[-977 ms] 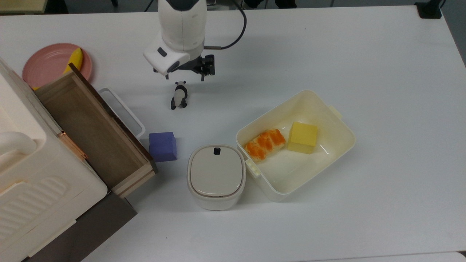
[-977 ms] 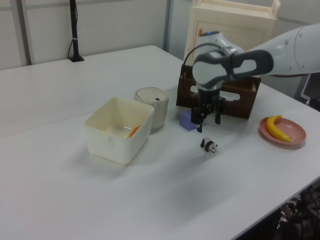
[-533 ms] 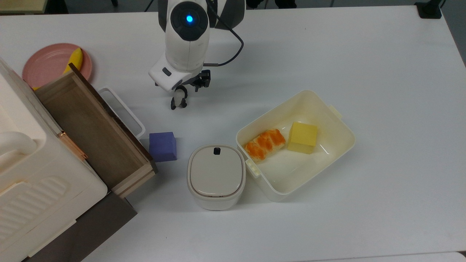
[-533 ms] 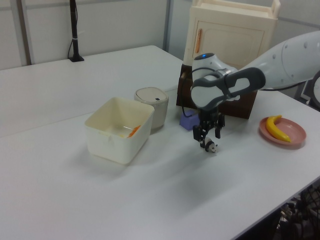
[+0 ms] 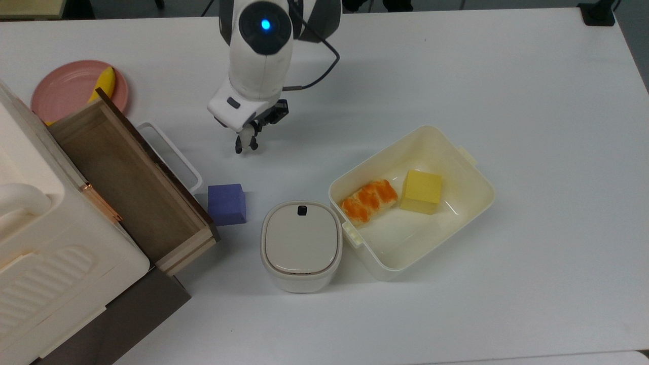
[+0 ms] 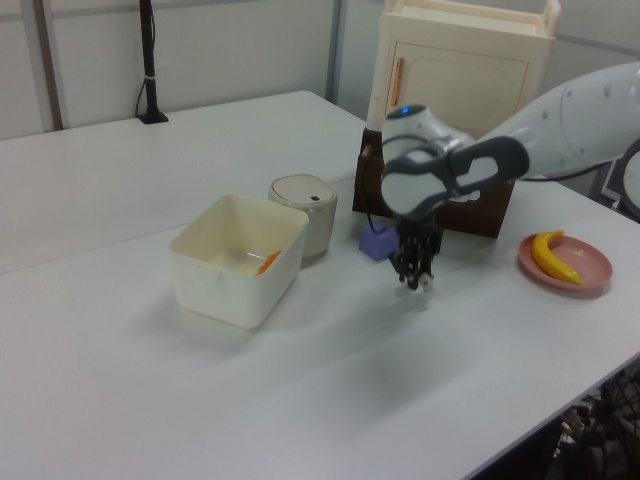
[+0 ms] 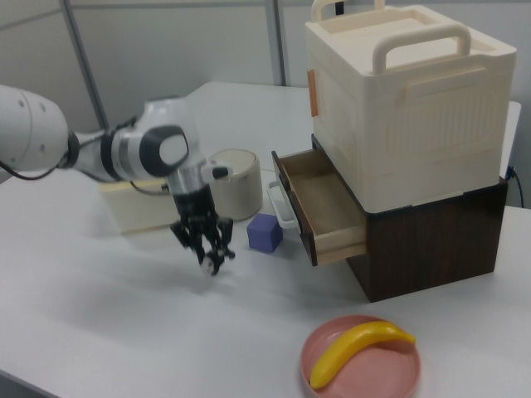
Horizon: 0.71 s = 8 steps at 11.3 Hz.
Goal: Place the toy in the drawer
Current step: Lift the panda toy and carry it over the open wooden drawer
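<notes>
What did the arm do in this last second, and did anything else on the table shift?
The gripper came down from just above the toy and closed its fingers around it; the toy hardly shifted on the table. The drawer stayed open, and the purple block, lidded pot and cream tub kept their places.

The pincer (image 5: pixel 249 133) has lowered onto the toy (image 5: pixel 246 141).

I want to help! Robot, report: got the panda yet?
Gripper shut on the panda, down at the table. Drawer open, empty. Purple block beside the drawer front.
</notes>
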Available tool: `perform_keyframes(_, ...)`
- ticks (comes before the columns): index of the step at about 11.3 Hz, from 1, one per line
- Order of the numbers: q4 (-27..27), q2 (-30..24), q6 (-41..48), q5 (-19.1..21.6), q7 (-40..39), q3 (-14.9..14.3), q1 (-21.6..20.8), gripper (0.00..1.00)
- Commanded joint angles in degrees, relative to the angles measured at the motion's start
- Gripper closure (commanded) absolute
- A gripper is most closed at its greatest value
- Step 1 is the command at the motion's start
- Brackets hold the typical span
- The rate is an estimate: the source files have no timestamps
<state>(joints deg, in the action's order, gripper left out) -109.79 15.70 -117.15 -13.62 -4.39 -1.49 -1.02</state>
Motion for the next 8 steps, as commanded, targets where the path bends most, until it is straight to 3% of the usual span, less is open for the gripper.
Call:
perform_keyframes(1, 12.17, -3.31, 8.41, 8.57, -5.70, -1.75, -0.30, 1.00)
perform_keyframes(2, 16.32, -3.22, 8.43, 11.74, -6.24, -3.76, -0.30, 1.00)
perform_keyframes(4, 19.69, -3.13, 7.38, 14.92, -6.34, -7.45, -0.13, 1.00)
perform_keyframes(6, 19.44, -2.78, -1.88, 20.53, -6.25, -12.72, 0.31, 1.00)
perform_keyframes(8, 18.30, -0.15, -10.35, 22.05, -5.02, -14.76, 1.53, 1.00)
